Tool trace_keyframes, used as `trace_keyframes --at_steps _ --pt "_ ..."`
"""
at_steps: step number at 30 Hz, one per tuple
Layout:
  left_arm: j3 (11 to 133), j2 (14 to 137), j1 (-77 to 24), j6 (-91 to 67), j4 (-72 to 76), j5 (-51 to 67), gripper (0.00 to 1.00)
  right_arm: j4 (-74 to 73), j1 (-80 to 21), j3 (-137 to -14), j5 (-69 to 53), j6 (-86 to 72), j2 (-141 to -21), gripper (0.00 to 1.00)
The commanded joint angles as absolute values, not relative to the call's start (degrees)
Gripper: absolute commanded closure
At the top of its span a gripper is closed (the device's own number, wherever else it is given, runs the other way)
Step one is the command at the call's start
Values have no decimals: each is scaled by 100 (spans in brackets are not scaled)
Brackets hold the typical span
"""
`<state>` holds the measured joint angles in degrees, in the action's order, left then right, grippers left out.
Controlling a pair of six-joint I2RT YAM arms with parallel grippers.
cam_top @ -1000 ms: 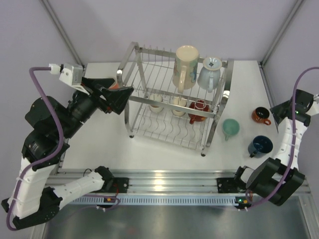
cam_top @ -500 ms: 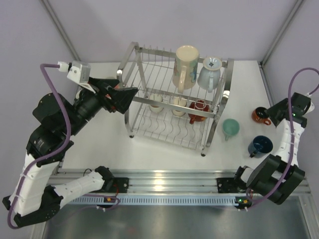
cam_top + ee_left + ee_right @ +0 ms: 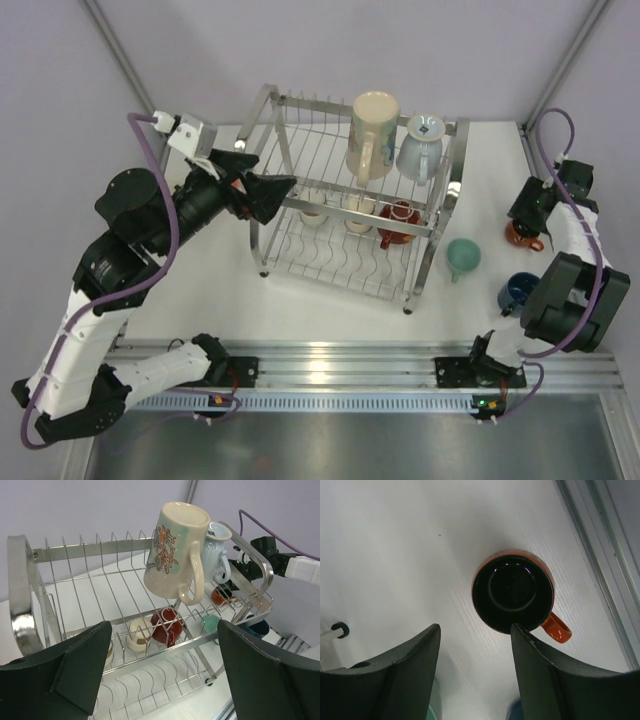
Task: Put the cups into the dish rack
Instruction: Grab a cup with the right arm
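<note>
The silver wire dish rack (image 3: 331,203) stands mid-table. Its top tier holds a printed cream mug (image 3: 373,135) and a pale blue mug (image 3: 420,148). Its lower tier holds two cream cups (image 3: 313,212) and a red cup (image 3: 398,222). On the table to its right are a mint cup (image 3: 462,258), an orange cup (image 3: 522,235) and a navy cup (image 3: 520,293). My left gripper (image 3: 272,190) is open and empty at the rack's left end (image 3: 20,595). My right gripper (image 3: 475,632) is open and empty, above the orange cup (image 3: 512,591) and just short of it.
The table's right edge rail (image 3: 605,570) runs close beside the orange cup. The mint cup's rim (image 3: 434,700) shows low in the right wrist view. A frame post (image 3: 560,60) rises at the back right. An orange thing behind my left arm is mostly hidden.
My left arm has swung right, bringing its open gripper up to the rack's left end. My right arm has swung inward over the orange cup. No cup has moved.
</note>
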<state>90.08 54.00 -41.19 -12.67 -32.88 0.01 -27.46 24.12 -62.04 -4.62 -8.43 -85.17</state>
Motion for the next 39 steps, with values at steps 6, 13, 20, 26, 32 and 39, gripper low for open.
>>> trace_keyframes --at_steps 6,13,20,26,32,39 --pt "9036 5449 -4122 -1037 -2593 211 9 -2566 2391 -6530 -405 -202 -8648 41" --pt "8701 5168 -4122 -888 -2180 79 9 -2909 2101 -6899 185 413 -8938 43" --pt "8745 5177 -4122 -765 -2162 -237 8 -3058 2074 -6996 -756 492 -9553 47" --pt "8675 5186 -4122 -852 -2057 -193 8 -3059 2039 -7075 -580 422 -9957 49" --pt "8552 5142 -4122 -862 -1960 -176 10 -3032 2004 -7101 -536 352 -10178 60" --pt "8561 5282 -4122 -992 -2206 -26 7 -3041 1995 -7180 -440 176 -10134 89"
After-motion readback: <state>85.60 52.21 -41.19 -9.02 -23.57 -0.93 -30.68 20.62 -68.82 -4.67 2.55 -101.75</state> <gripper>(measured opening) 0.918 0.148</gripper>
